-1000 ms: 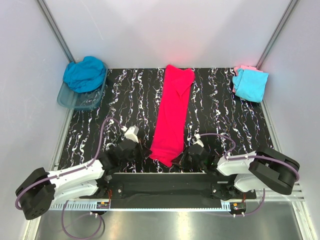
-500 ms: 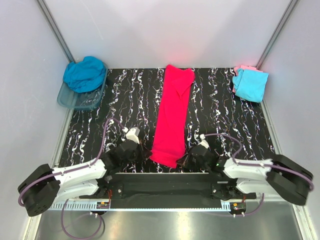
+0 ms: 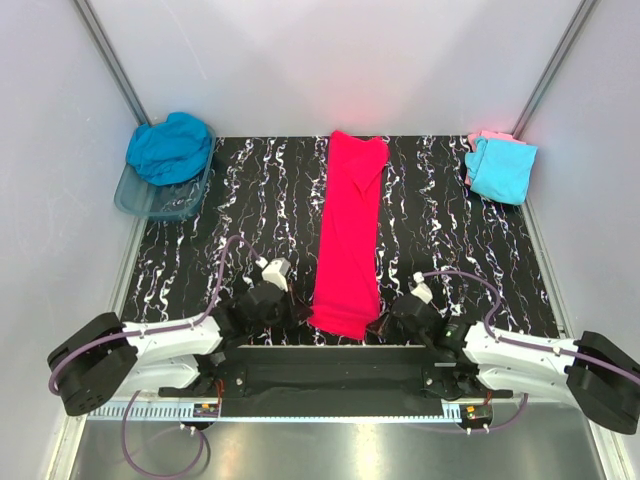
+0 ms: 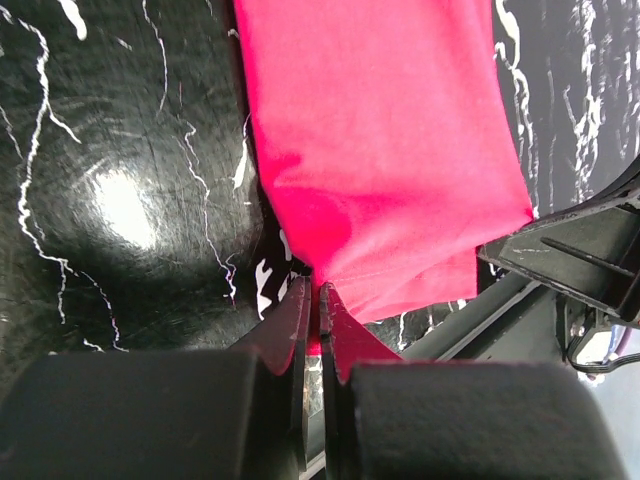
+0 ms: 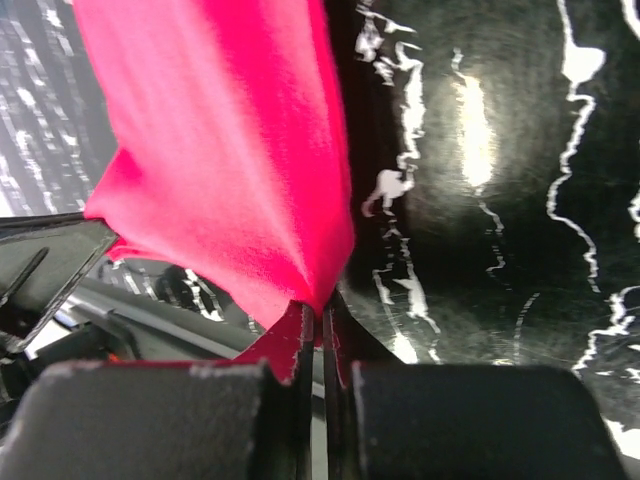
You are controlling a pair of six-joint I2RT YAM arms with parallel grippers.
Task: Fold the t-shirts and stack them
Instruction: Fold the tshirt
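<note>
My left jaws and right jaws are each clamped on a near corner of the soft pink-red t-shirt (image 3: 348, 240), folded into a long, smooth strip on the glossy black, white-veined counter (image 3: 450, 240).

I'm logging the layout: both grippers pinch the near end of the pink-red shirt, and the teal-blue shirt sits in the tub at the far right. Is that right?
No: the tub with the teal-blue shirt is at the far left, as the top external view shows. The left gripper and right gripper do pinch the pink-red shirt's near end.
</note>
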